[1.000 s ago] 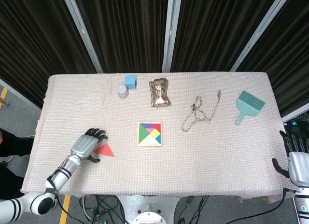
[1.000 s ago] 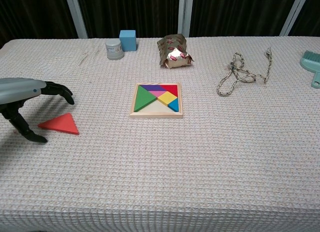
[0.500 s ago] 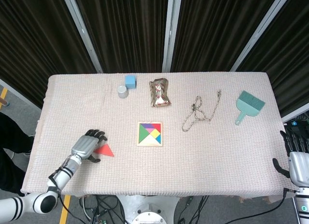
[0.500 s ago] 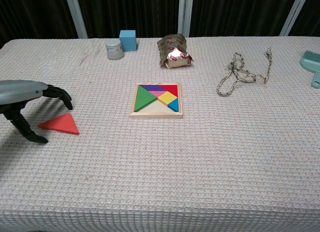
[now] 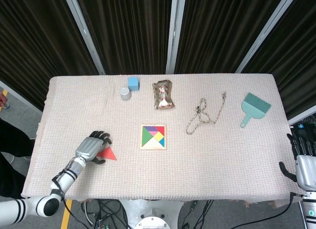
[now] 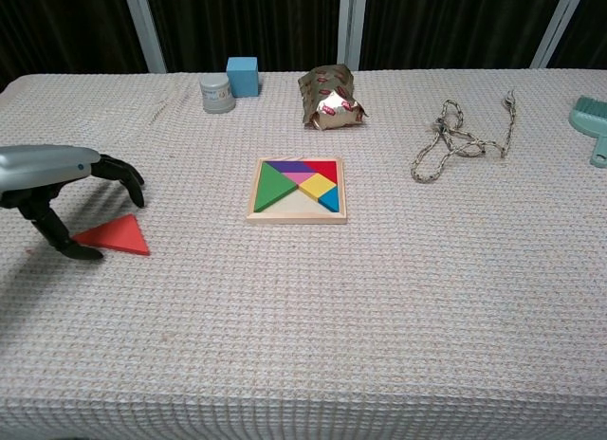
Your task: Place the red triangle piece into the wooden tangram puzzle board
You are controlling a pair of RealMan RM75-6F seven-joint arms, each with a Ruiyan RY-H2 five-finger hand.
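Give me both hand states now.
Left hand: open, fingers arched over the red triangle, not gripping it.
Right hand: open, holding nothing, off the table edge.

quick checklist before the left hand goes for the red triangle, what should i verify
1. Red triangle lies flat on the table, free of clutter: ok.
2. Left hand over the piece, fingers spread on both sides of it: ok.
3. Piece actually gripped: not ok, it rests on the cloth.
4. Fingertip contact with the piece: cannot tell.
5. Puzzle board has a bare slot along its lower edge: ok.
6. Path from triangle to board free of objects: ok.
7. Right hand off at the table's edge, out of the way: ok.
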